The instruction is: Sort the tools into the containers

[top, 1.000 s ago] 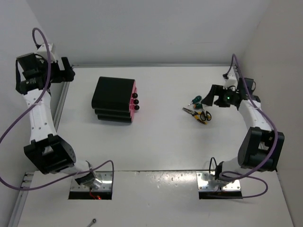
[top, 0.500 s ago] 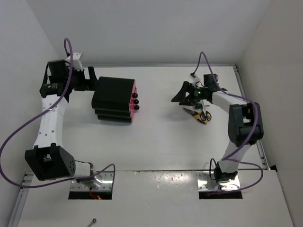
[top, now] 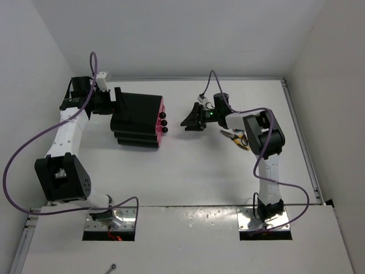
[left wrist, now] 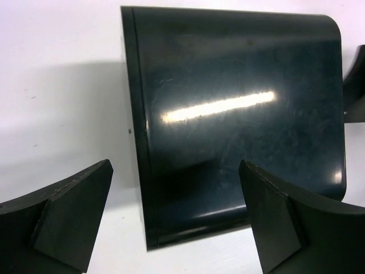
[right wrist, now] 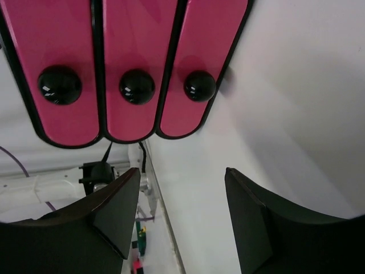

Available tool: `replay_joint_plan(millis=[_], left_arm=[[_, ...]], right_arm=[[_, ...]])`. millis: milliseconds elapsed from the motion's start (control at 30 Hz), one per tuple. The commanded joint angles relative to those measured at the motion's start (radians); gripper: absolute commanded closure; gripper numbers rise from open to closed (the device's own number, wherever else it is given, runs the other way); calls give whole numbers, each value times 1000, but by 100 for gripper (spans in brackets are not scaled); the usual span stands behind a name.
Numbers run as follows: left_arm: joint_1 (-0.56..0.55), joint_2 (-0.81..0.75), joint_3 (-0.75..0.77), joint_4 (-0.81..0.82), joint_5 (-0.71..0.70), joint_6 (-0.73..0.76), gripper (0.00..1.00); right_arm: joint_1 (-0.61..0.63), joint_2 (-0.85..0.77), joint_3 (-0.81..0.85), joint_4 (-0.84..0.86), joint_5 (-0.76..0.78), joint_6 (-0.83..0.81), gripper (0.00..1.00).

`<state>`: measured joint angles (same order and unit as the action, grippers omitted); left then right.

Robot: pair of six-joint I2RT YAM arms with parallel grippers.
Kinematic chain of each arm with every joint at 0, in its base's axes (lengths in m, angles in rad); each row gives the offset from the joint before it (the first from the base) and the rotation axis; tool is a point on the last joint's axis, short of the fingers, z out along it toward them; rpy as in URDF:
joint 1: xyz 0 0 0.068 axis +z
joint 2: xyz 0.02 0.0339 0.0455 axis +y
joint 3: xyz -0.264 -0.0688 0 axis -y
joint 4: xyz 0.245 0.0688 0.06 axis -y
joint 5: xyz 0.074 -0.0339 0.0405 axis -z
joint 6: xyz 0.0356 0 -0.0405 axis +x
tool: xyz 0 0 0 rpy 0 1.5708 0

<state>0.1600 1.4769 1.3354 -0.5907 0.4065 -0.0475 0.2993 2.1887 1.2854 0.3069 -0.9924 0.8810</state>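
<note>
**Q:** Where are the tools?

**A:** The tools (top: 239, 138) lie in a small cluster on the desk (top: 188, 171), right of centre. They are beside my right forearm and well apart from the cabinet (top: 136, 117). Yellow handles show; the rest is too small to tell apart.

**Q:** Where are the containers?

**A:** Three pink drawers (right wrist: 137, 63) are stacked in the black cabinet, left of centre on the desk. Their fronts are level with one another. Each carries one round black knob (right wrist: 137, 86), and the knobs face my right arm.

**Q:** What is the state of each claw?

**A:** My right claw (top: 191, 120) hangs between the tools and the drawers, pointed at the knobs but apart from them. Its fingers (right wrist: 108, 217) stand apart with nothing between them. My left claw (top: 116, 100) is at the cabinet's back, opposite the drawers. Its fingers (left wrist: 68, 211) are spread wide and hold nothing, and the glossy black panel shows between them. I cannot tell whether they touch the cabinet.
</note>
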Motion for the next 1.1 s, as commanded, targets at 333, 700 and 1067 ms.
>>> replay_joint_plan(millis=[333, 700, 1067], left_arm=[[93, 157, 5, -1, 259, -2, 0], [102, 189, -16, 8, 181, 8, 0], [102, 198, -16, 8, 172, 8, 0]], right_arm=[[63, 180, 77, 392, -34, 277, 39], [103, 301, 138, 563, -14, 444, 39], [164, 382, 193, 632, 50, 541, 40]])
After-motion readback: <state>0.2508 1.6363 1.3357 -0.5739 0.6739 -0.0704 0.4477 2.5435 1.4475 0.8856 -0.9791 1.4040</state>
